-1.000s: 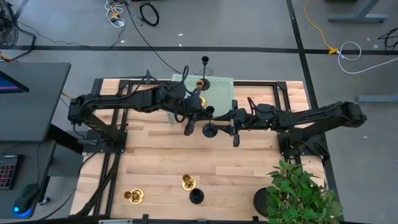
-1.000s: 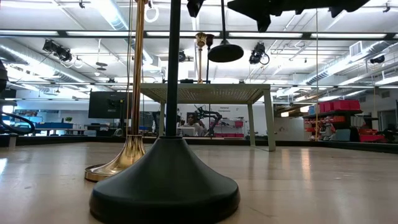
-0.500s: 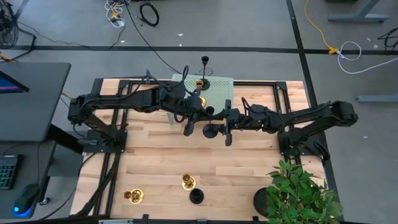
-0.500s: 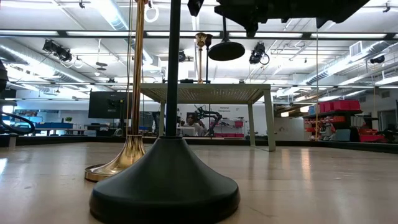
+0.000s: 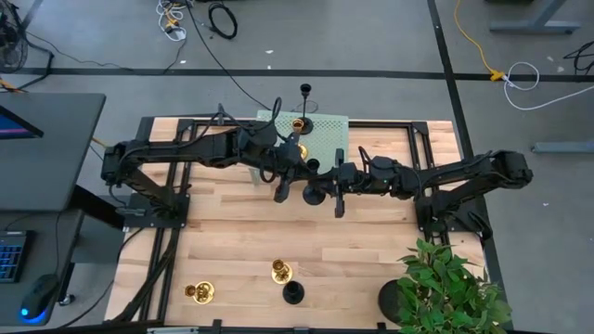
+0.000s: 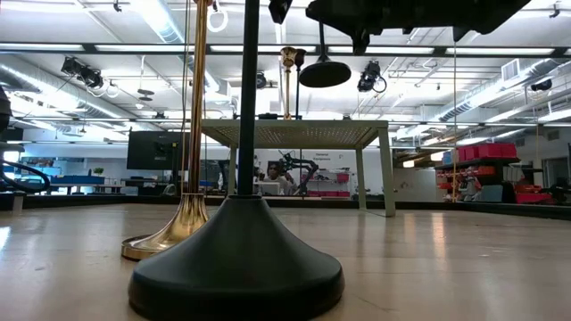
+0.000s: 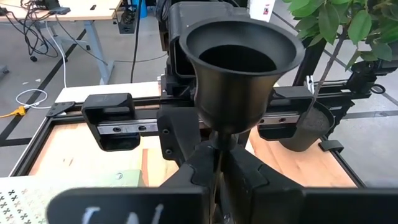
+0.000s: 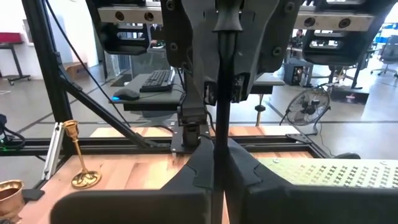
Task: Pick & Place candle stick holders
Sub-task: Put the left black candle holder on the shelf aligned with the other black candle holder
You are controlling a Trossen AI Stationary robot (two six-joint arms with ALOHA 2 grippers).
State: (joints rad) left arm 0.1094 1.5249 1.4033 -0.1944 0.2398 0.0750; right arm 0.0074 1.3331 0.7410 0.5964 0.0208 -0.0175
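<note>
A black candlestick holder (image 5: 313,191) is held in the air over the table's middle, between my two grippers. My left gripper (image 5: 303,178) reaches it from the left and my right gripper (image 5: 323,187) from the right, and both are shut on its stem. Its round base (image 6: 324,73) hangs high in the low view. Its cup (image 7: 239,59) shows in the left wrist view. A black holder (image 5: 305,93) and a gold holder (image 5: 299,123) stand on a white perforated stand (image 5: 325,130). Near the front edge are two gold holders (image 5: 198,293) (image 5: 280,271) and a black one (image 5: 293,293). My left gripper (image 7: 219,173) pinches the thin stem (image 7: 217,155) between its two fingers, just below the cup. The fingers come about level from the table's left and lie across the stem. The holder is upright and lifted clear. My right gripper (image 8: 217,177) pinches the same stem (image 8: 218,140) between its two fingers, lower than the left gripper's hold (image 8: 217,25). The fingers come from the table's right, across the stem. The base is hidden below them.
A black plant pot (image 5: 394,299) with a leafy plant (image 5: 450,288) stands at the front right corner. In the low view a black base (image 6: 236,267) and a gold base (image 6: 169,236) stand close to the camera, before the stand (image 6: 294,134).
My right gripper has moved toward the table's left, up to the black holder in my left gripper, and now has its fingers on the stem. The holder and my left gripper have stayed in place.
</note>
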